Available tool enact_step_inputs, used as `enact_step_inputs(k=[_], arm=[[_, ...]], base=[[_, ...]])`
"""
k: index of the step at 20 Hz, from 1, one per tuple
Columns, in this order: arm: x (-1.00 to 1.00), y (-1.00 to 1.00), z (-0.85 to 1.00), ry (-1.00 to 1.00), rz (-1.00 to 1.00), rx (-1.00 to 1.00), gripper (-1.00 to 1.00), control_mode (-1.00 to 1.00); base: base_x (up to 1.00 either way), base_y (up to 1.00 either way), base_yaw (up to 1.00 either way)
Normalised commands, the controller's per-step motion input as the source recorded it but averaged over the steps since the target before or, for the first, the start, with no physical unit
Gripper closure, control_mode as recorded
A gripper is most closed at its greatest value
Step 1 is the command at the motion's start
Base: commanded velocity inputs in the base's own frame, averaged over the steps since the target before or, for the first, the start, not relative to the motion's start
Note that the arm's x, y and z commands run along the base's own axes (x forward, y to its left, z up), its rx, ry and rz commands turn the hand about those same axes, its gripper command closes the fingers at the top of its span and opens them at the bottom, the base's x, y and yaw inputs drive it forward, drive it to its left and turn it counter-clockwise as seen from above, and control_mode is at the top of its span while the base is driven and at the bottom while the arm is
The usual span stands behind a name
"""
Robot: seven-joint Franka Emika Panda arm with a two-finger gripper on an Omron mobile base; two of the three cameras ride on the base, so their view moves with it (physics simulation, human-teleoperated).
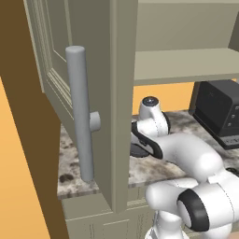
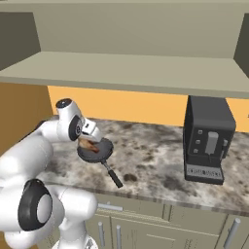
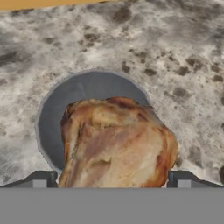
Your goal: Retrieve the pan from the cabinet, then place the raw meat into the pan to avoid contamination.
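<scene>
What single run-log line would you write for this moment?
stage: meat placement | pan: on countertop | raw meat: over pan, between open fingers | cabinet: door open

obstacles: open cabinet door (image 1: pixel 70 70) left, coffee machine (image 2: pixel 208 141) right | free: countertop (image 2: pixel 151 155) between
</scene>
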Motion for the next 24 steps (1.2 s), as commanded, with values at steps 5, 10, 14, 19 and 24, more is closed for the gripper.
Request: enact_step_inputs(k=[5, 10, 14, 19, 24], arm=[[0.01, 0.19, -0.13, 0.04, 0.02, 0.0, 1.0, -1.0], [0.0, 0.06, -0.22, 0.01, 0.02, 0.0, 1.0, -1.0], [0.23, 0.0, -0.09, 0.02, 0.11, 0.0, 1.0, -1.0], [0.26, -0.13, -0.01, 0.07, 0.16, 0.01, 1.0, -1.0], [0.04, -0.11, -0.07, 0.09, 0.09, 0.0, 1.0, -1.0]], base=[[0.0, 0.0, 0.0], [0.0, 0.0, 0.0], [0.0, 0.0, 0.0], [0.0, 0.0, 0.0], [0.0, 0.0, 0.0]])
